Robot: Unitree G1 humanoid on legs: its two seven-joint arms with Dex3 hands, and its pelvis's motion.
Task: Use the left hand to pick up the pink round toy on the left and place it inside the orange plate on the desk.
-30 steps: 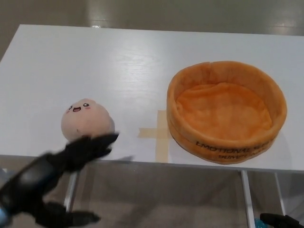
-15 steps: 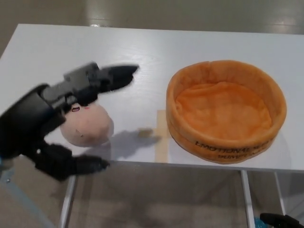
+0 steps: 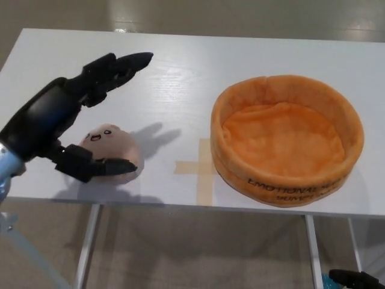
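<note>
A: How does the left hand (image 3: 63, 120) stand?

B: Spread wide, holding nothing. Its two thick fingers (image 3: 117, 66) reach out toward 2 o'clock above the table, and the thumb (image 3: 99, 167) lies low across the front of the pink round toy (image 3: 111, 152), at or very near its surface.

A: And where is the toy?

B: On the white desk (image 3: 180, 78), near the front edge, just at 5 o'clock of the palm, face turned up.

A: What lies beyond it?

B: At 3 o'clock of the toy, a cross of tan tape (image 3: 201, 168) on the desk. Further at 3 o'clock, the orange plate (image 3: 287, 139), a soft round tub with dark lettering on its front wall, empty, well apart from the toy.

A: The right hand?

B: Only partly in view, at the bottom right corner.
</note>
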